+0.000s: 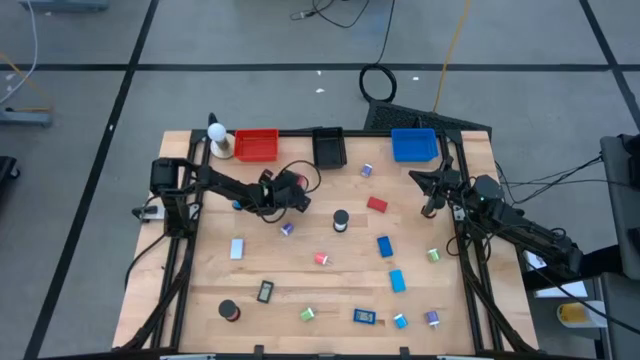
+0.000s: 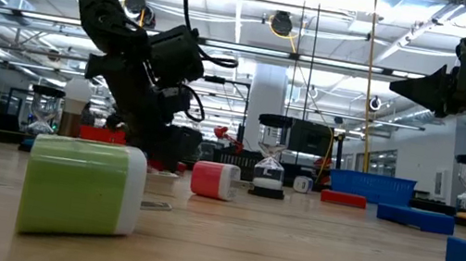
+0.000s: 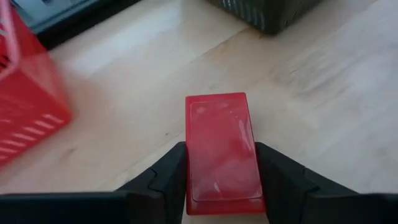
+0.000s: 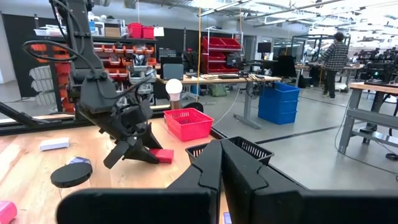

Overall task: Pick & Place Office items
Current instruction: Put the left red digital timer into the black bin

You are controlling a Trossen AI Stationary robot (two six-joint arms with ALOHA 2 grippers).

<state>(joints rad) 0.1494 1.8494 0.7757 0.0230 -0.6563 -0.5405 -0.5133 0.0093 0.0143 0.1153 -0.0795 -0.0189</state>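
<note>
Three bins along the far edge of the desk (image 1: 300,290): a red bin (image 1: 256,145) at the left, a black bin (image 1: 329,147) in the middle, a blue bin (image 1: 414,144) at the right. From above, nothing seen inside any of them. White ball on a tan base (image 1: 217,137) just left of the red bin.

Left gripper (image 3: 222,180) down at the desk in front of the red bin and black bin, fingers (image 3: 169,174) pressed on both long sides of a red block (image 3: 221,149) lying flat on the wood; block's near end visible between the fingers. In the high view that block partly covered by the gripper, only a bit of red visible.

Right gripper (image 1: 432,184) raised near the blue bin, fingers (image 4: 239,165) closed together with nothing between them.

Scattered over the desk, apart from one another: a second red block (image 1: 377,204), a black roll (image 1: 341,220), a pink-red piece (image 1: 322,258), blue blocks (image 1: 385,246), a light-blue block (image 1: 237,248), a black-framed rectangle (image 1: 265,292), a green clip (image 1: 307,314), purple clips (image 1: 433,319).

In the low view, the green clip (image 2: 83,189) large at the front, blocking much of the desk behind; blue block at the right edge cut off. Small pieces in the high view too tiny for detail.
</note>
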